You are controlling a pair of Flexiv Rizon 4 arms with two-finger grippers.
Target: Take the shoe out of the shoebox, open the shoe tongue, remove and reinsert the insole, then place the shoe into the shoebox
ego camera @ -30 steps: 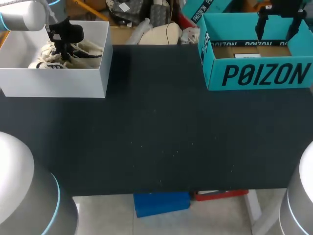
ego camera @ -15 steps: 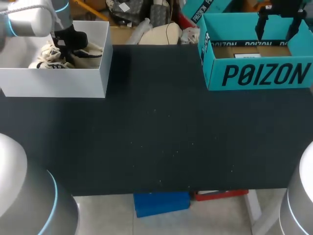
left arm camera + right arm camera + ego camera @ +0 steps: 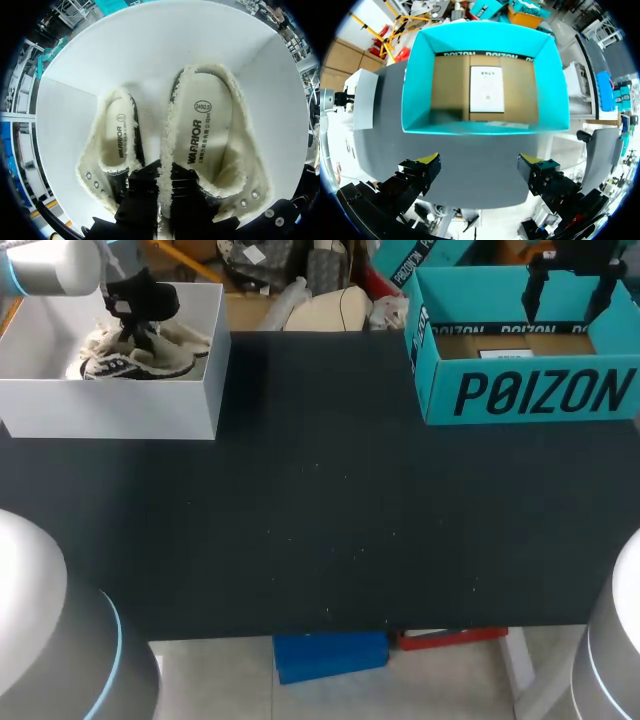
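From where I stood, the white shoebox (image 3: 110, 410) sat at the far left corner of the dark surface (image 3: 320, 520). The left gripper (image 3: 138, 338) was down inside it. In the left wrist view the white shoebox (image 3: 150, 45) held a pair of shoes lined with pale fleece, both seen from above with the insoles showing. The left gripper (image 3: 162, 185) was clamped narrowly on the shoe (image 3: 215, 135), one black finger on each side of its fleecy inner edge. The second shoe (image 3: 112, 140) lay just beside it, with a gap between their inner sides. From above, the shoe (image 3: 135, 358) lay inside the box walls, under the gripper.

At the far right stood a teal box (image 3: 530, 395), open at the top. The right gripper (image 3: 570, 295) hung over it with its fingers spread wide, holding nothing. In its own view the right gripper (image 3: 480, 162) looked down into the teal box (image 3: 415, 90), where a white sheet (image 3: 486, 89) lay flat on the brown floor.
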